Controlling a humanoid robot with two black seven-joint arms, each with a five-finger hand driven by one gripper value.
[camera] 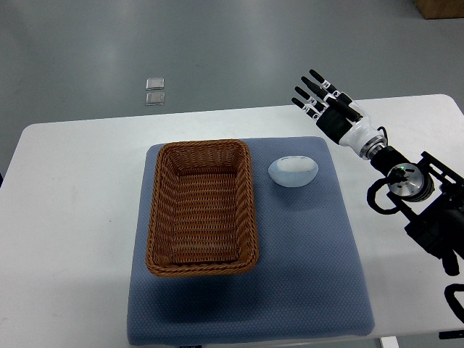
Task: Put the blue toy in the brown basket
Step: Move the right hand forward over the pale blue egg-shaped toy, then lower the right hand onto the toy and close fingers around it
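The near edge of the blue mat point(304, 290) runs just above the bottom of the picture, and its front corners are rounded; a sliver of white table point(65, 217) shows below it at the right. The mat lies flat on that table, whose left and right ends are rounded and whose near side is cut off by the frame.

On the left half of the mat sits the brown basket point(202, 208), a rectangular wicker tray with nothing visible inside it; its woven floor is plain to see. No label or writing can be read on the basket, the mat or the table.

Just right of the basket's far corner, apart from its rim, lies the blue toy point(293, 171), a pale blue rounded piece with a whiter top. Its exact form is hard to make out; no print shows on it.

The right arm enters from the right edge, dark joints and cables low at the frame's side, partly cut off. The right hand point(328, 104) hovers beyond the mat's far right corner, well apart from the toy, its 4 visible black fingers point(314, 75) straight, slightly fanned, holding nothing. A thumb cannot be told.

Beyond the table, on the grey floor, lie 2 small pale squares point(155, 90); any marking on them is too small to read.
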